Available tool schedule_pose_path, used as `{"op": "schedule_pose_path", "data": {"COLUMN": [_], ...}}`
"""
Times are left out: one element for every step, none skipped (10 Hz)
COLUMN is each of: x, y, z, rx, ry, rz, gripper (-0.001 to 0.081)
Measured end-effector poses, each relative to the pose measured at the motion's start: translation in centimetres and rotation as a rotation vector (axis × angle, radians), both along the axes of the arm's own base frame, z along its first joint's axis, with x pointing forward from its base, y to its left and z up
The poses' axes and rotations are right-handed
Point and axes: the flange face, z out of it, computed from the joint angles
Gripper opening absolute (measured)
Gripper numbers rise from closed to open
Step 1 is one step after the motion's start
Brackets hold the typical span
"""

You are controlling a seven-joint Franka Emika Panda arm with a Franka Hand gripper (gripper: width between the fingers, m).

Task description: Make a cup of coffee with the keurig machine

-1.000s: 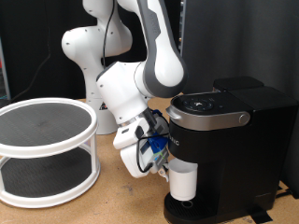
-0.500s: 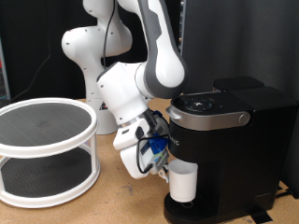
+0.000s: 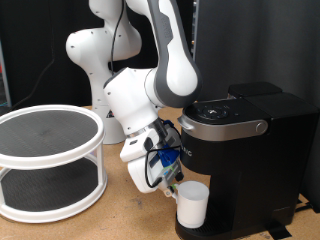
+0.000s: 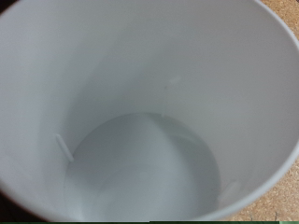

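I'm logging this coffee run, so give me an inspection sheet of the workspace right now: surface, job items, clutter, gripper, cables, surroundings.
Surface: wooden tabletop, bare where visible.
Cup: white cup upright on the machine's drip base under the brew head; the wrist view looks into it, showing an empty white interior.
Keurig machine: black keurig machine, lid down, at the exterior view's right.
Clutter: white two-tier round rack at the exterior view's left, both shelves bare.
Gripper: gripper beside the cup's rim; fingers not clearly visible.
Cables: black wiring at the wrist.
Surroundings: dark backdrop.
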Motion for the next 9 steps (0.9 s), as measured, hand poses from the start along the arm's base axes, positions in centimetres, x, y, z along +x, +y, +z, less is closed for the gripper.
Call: {"op": "schedule_pose_path", "data": {"x": [0.0, -0.2, -0.5, -1.3, -2.3, -3.2, -4.2, -5.0, -5.9], "y": [0.0, -0.2, -0.5, -1.2, -2.0, -2.8, -3.7, -4.5, -4.7], "z": [0.0, -0.1, -0.2, -0.2, -0.2, 0.0, 0.3, 0.7, 1.4], "rx": [0.0, -0.001, -0.001, 0.0, 0.006, 0.015, 0.024, 0.021, 0.025], "ry": [0.001, 0.003, 0.009, 0.022, 0.034, 0.042, 0.052, 0.066, 0.067], "rz": [0.0, 0.003, 0.023, 0.052, 0.081, 0.104, 0.118, 0.12, 0.119], "gripper": [0.0466, 0.0661, 0.0661, 0.0762, 0.0794, 0.0794, 0.0805, 0.0805, 0.0805]}}
